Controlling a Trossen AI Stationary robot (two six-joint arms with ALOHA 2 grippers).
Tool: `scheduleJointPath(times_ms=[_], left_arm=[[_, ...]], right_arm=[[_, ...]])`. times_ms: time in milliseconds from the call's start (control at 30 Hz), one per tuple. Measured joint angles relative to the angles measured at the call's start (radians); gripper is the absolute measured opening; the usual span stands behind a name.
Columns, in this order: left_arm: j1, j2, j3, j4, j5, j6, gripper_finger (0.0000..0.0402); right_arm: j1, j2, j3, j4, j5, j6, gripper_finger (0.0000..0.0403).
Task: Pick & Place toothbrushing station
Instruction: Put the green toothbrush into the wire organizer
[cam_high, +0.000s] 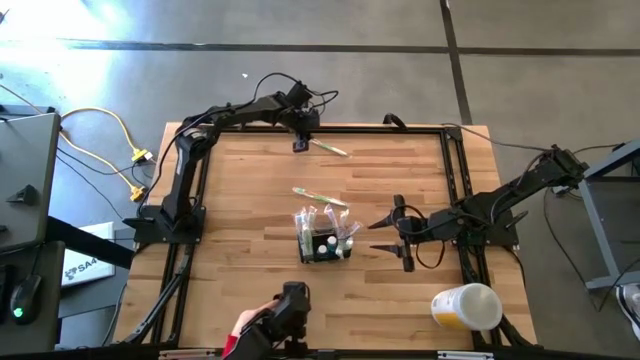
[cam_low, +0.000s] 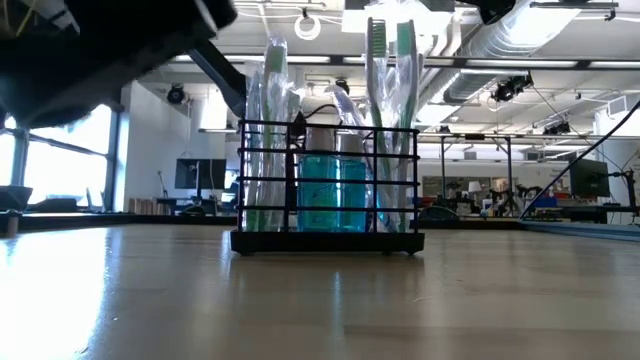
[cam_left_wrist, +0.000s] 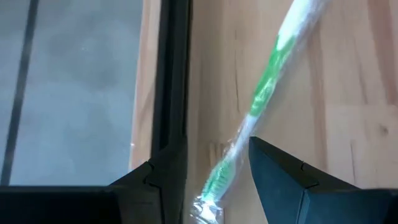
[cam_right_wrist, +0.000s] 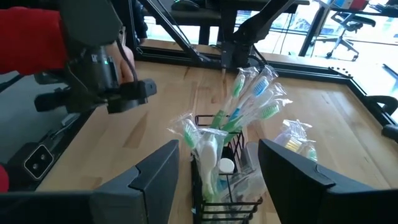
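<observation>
High view: toothbrushing station (cam_high: 325, 238) lies just beside open right end effector (cam_high: 377, 238).

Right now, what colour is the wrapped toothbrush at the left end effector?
Green and white toothbrush, in clear wrap; the left wrist view shows it best.

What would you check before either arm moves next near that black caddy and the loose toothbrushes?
1. Left hand open around the wrapped toothbrush at the table's far edge: ok.
2. That toothbrush lifted: not ok, it lies on the wood.
3. Right hand open, facing the caddy: ok.
4. Caddy upright: ok.
5. Second loose toothbrush beyond the caddy, clear of both hands: ok.
6. Person's hand near the front edge: not ok.
</observation>
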Motion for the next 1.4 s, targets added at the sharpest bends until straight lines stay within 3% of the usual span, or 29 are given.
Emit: scheduleJointPath(times_ms=[433,767,1033,1167,1333,1400], left_arm=[[0.0,0.064,0.003,0.036,-0.062,-0.029,0.0164],[0.001,0.07,0.002,-0.086,-0.058,-0.013,0.0163],[0.0,0.081,0.002,-0.092,-0.064,-0.009,0.0161],[0.0,0.082,0.002,-0.104,-0.063,0.009,0.0125],[-0.002,0.082,0.001,-0.114,-0.065,0.033,0.0035],[-0.002,0.082,0.002,-0.124,-0.064,0.047,0.0031]], right_arm=[[-0.002,0.0,0.0,-0.006,0.0,-0.009,0.0211],[-0.002,0.0,0.0,-0.011,0.0,-0.01,0.0211],[-0.003,0.0,0.0,-0.01,0.001,-0.01,0.0211],[-0.003,0.0,0.0,-0.01,0.001,-0.01,0.0211],[-0.003,0.0,0.0,-0.01,0.001,-0.01,0.0211],[-0.003,0.0,0.0,-0.01,0.001,-0.01,0.0211]])
